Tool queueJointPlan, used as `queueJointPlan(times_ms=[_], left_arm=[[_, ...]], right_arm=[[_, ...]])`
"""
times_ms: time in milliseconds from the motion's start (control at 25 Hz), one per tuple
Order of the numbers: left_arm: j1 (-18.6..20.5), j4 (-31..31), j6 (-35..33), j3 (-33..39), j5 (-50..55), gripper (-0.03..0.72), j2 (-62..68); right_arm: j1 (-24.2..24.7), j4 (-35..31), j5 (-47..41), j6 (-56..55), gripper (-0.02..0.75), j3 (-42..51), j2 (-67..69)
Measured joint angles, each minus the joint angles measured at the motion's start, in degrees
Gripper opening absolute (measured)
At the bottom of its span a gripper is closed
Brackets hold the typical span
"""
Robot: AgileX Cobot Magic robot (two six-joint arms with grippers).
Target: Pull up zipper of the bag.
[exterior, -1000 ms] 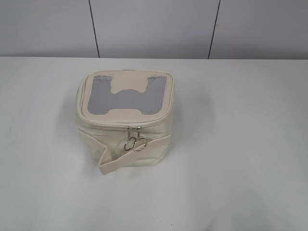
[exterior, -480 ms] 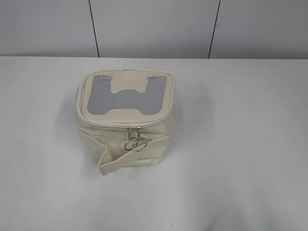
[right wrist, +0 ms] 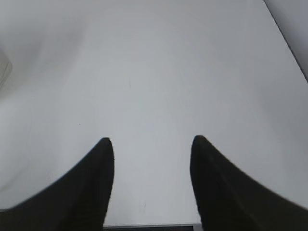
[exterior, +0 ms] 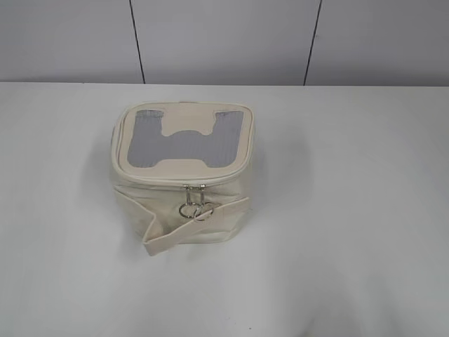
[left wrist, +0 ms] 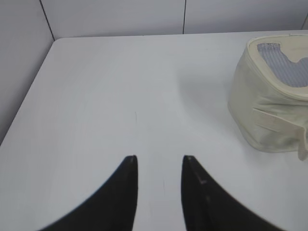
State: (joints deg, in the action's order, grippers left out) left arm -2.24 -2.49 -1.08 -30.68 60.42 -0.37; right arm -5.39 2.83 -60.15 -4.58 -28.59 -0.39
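Note:
The cream bag [exterior: 181,203] stands on the white table, left of centre in the exterior view. Its top panel [exterior: 184,139] is cream with a grey H-shaped mesh patch. The zipper [exterior: 194,203] has two silver sliders with ring pulls side by side at the front edge of the top, hanging over the flat strap [exterior: 193,228]. Neither arm shows in the exterior view. In the left wrist view my left gripper [left wrist: 160,159] is open and empty over bare table, with the bag [left wrist: 267,115] ahead to its right. My right gripper [right wrist: 152,140] is open and empty over bare table.
The white table [exterior: 351,210] runs back to a grey panelled wall [exterior: 224,38]. The left wrist view shows the table's left edge [left wrist: 26,103] and the right wrist view its right edge [right wrist: 286,38].
The ring pulls on the zipper have shifted slightly against the strap. The bag has not moved.

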Motion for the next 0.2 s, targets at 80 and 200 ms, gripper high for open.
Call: queueJointPlan(times_ms=[80, 200], left_arm=[[0.0, 0.0, 0.0, 0.0, 0.0, 0.238, 0.0], [0.0, -0.01, 0.0, 0.0, 0.0, 0.238, 0.0]], right_arm=[[0.0, 0.0, 0.0, 0.05, 0.412, 0.0, 0.0], [0.0, 0.0, 0.0, 0.05, 0.412, 0.0, 0.0]])
